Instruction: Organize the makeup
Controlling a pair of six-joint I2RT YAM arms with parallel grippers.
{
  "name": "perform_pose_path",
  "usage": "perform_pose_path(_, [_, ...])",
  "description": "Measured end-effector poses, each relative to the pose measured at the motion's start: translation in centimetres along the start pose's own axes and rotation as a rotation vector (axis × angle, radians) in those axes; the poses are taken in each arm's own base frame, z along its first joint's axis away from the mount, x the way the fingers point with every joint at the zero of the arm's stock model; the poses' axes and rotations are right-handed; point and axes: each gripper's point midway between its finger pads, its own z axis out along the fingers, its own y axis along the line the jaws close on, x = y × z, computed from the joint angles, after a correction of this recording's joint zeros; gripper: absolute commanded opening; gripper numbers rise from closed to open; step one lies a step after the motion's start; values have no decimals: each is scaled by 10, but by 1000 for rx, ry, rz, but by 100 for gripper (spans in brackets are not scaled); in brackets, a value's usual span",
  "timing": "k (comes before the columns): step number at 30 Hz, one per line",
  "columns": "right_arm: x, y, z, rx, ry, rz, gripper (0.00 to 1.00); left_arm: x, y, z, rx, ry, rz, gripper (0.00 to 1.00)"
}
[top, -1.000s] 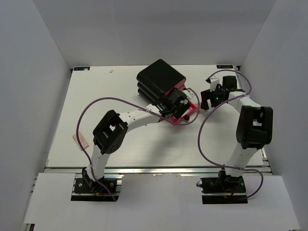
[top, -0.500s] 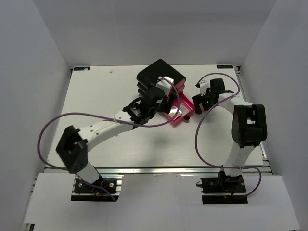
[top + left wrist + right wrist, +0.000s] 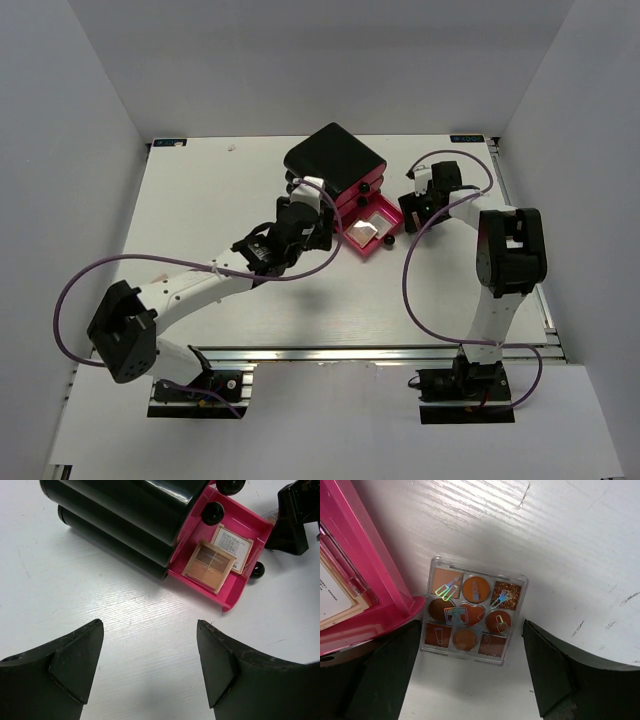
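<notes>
Palette (image 3: 472, 611), clear lid, nine pans, lies flat on worktop (image 3: 580, 540) just beside pink drawer (image 3: 367, 575). Right fingers (image 3: 555, 680) spread open, straddling it, gripping nothing. Left fingers (image 3: 75, 655) open, empty, to the left of drawer. Two palettes (image 3: 210, 566) already inside drawer. Advice: descend square, pinch opposite edges, keep near finger off drawer wall, lift level over rim.

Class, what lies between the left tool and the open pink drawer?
Only bare white table separates the left tool from the drawer, per the left wrist view.
</notes>
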Motion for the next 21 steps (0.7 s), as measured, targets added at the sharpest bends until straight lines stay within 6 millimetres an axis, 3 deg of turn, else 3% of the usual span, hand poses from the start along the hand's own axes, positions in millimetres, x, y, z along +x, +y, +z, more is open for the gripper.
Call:
perform_pose_path(6, [-5, -3, 3, 24, -4, 2, 65, -12, 15, -24, -25, -48, -95, 87])
perform_pose_path(8, [-5, -5, 3, 28, -6, 7, 55, -17, 25, -36, -37, -77, -152, 88])
perform_pose_path(11, [-3, -12, 2, 35, -10, 21, 35, -19, 50, -57, -79, -117, -262, 95])
perform_pose_path(16, [8, -28, -7, 36, -18, 36, 3, -3, 105, -90, -218, -155, -474, 98])
perform_pose_path(19, [10, -29, -17, -1, -34, 11, 0, 11, 133, -107, -306, -164, -594, 98])
perform_pose_path(21, [-2, -25, -29, -37, -86, -41, 0, 20, 147, -116, -364, -161, -667, 98])
